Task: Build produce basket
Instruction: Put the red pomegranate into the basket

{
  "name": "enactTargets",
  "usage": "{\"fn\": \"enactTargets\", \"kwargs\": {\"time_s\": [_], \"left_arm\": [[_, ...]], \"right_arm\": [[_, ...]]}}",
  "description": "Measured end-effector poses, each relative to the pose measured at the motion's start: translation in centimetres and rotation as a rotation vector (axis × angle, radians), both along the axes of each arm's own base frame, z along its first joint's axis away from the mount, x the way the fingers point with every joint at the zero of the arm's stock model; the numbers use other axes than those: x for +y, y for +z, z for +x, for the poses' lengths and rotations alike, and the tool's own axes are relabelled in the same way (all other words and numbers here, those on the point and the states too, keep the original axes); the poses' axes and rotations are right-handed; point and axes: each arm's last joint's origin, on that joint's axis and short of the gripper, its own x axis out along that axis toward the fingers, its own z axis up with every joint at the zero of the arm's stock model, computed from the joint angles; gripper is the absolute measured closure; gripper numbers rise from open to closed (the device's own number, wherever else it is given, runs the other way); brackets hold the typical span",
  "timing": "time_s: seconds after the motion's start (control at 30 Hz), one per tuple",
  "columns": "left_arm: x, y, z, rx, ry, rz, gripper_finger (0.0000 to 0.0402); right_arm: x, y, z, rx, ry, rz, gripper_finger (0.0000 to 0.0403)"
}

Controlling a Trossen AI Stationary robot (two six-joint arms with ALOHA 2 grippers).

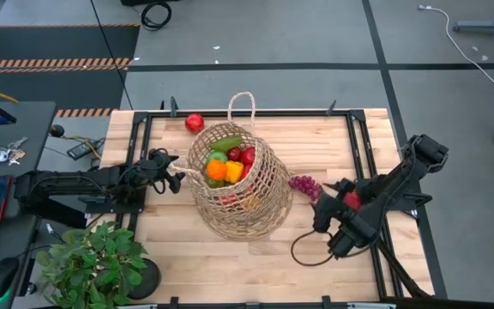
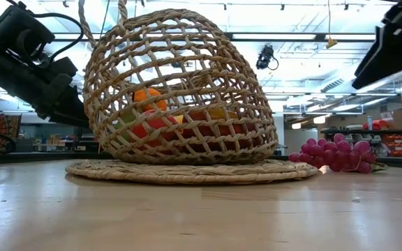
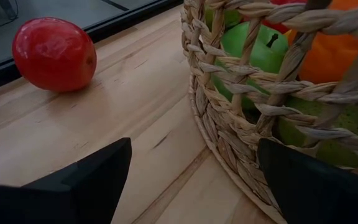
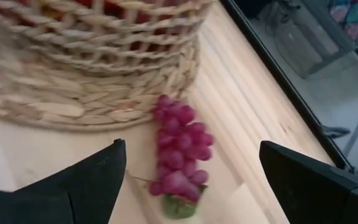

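The tan wicker basket [image 1: 240,190] rests on its flat woven bottom [image 2: 187,170] at mid-table, its mouth tipped toward the far left. Inside it lie green, orange, yellow and red produce [image 1: 227,163]. A red round fruit [image 1: 195,123] [image 3: 53,53] lies on the table near the far edge. A purple grape bunch [image 1: 305,184] [image 4: 179,149] lies on the table just right of the basket. My left gripper [image 1: 178,178] [image 3: 194,180] stands open beside the basket's rim [image 3: 229,118]. My right gripper [image 1: 319,213] [image 4: 191,180] is open above the grapes, fingers on either side, touching nothing.
A leafy potted plant [image 1: 93,266] stands at the table's near left corner. Black rails [image 1: 363,146] run along the table's sides and far edge. Bare wood lies in front of the basket toward the near edge [image 1: 247,266].
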Motion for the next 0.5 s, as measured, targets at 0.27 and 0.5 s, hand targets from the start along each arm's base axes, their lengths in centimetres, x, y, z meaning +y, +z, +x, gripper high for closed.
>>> {"fn": "enactTargets", "kwargs": {"time_s": [0.27,0.5], "left_arm": [[0.0,0.0,0.0,0.000,0.000,0.000,0.0044],[0.0,0.0,0.0,0.000,0.000,0.000,0.0044]], "right_arm": [[-3.9,4.0,-1.8,-0.060,-0.035,0.080,0.0031],[-4.1,2.8,-2.3,-0.253,0.179,0.202,0.0031]]}}
